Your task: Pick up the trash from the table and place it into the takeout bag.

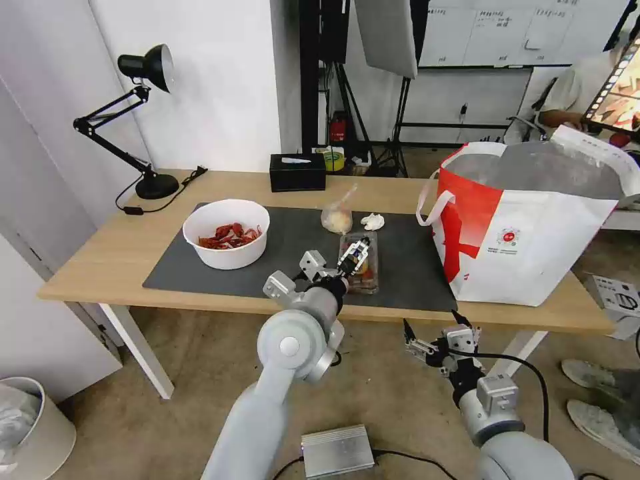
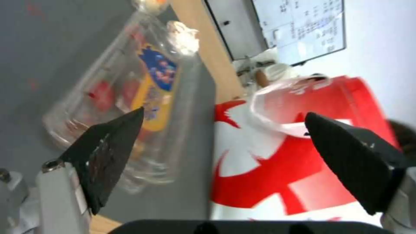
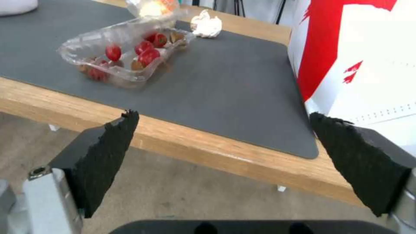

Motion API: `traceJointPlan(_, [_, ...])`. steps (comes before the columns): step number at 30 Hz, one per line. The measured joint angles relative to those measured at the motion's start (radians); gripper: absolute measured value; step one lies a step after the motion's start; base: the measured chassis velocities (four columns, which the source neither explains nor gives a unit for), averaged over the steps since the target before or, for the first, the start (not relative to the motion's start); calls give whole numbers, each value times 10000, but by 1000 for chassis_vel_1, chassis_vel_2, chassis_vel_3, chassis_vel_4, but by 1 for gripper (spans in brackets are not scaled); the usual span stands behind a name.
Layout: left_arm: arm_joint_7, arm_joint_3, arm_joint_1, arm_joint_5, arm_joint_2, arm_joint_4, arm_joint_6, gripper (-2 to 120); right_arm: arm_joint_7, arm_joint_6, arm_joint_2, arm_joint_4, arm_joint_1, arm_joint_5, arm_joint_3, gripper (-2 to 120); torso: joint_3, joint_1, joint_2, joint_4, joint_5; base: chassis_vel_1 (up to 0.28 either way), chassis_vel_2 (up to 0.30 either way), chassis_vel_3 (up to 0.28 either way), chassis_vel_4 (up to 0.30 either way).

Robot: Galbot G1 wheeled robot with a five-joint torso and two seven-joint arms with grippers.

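From the head camera, every piece of trash lies on the surface (image 1: 100,267), on its dark grey mat (image 1: 413,280), so nothing appears to have gone into the takeout bag (image 1: 533,247) so far. The bag stands open at the right end of the surface, foil lining showing. The white bowl of crayfish shells (image 1: 227,233) sits near the mat's left edge. The knotted clear bag (image 1: 337,215) and the crumpled tissue (image 1: 373,221) lie just beside each other toward the mat's far edge. The clear fruit tray (image 1: 371,275) lies near the mat's front edge. The left claw (image 1: 353,255) hangs over that tray, fingers spread, gripping nothing. The right claw (image 1: 439,339) is parked below the surface's front edge, also released.

In the left wrist camera, the left claw (image 2: 223,143) is wide open. The hinged tray (image 2: 130,107) with its blue and yellow label lies beneath one finger, and the red-and-white bag (image 2: 277,169) stands beyond the mat's edge. The tray looks like the first item to be taken; whether a finger touches it cannot be told.

The right wrist camera shows the right claw (image 3: 223,146) released, facing the surface's front edge. The tray of small red fruits (image 3: 125,52), the tissue (image 3: 207,25) and the bag's side (image 3: 368,65) are all untouched. All four pieces are left to do.
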Motion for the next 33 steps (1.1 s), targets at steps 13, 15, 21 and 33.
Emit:
traceJointPlan(13, [1107, 436, -329, 2623, 954, 235, 666, 82, -7, 10, 61, 14, -34, -55, -20, 100, 0, 0, 0, 0, -1, 0, 0, 0, 0])
traceJointPlan(15, [1426, 483, -380, 2835, 1087, 281, 666, 77, -7, 11, 63, 14, -33, -57, -20, 100, 0, 0, 0, 1, -1, 0, 0, 0, 0])
traceJointPlan(21, [3014, 846, -581, 3868, 1889, 468, 796, 52, -9, 32, 21, 22, -49, -56, 29, 100, 0, 1, 0, 0, -2, 0, 0, 0, 0])
traceJointPlan(33, [4802, 1543, -777, 5614, 2644, 1127, 755, 12, -422, 436, -23, 102, 168, 820, 123, 100, 1, 1, 0, 1, -1, 0, 0, 0, 0])
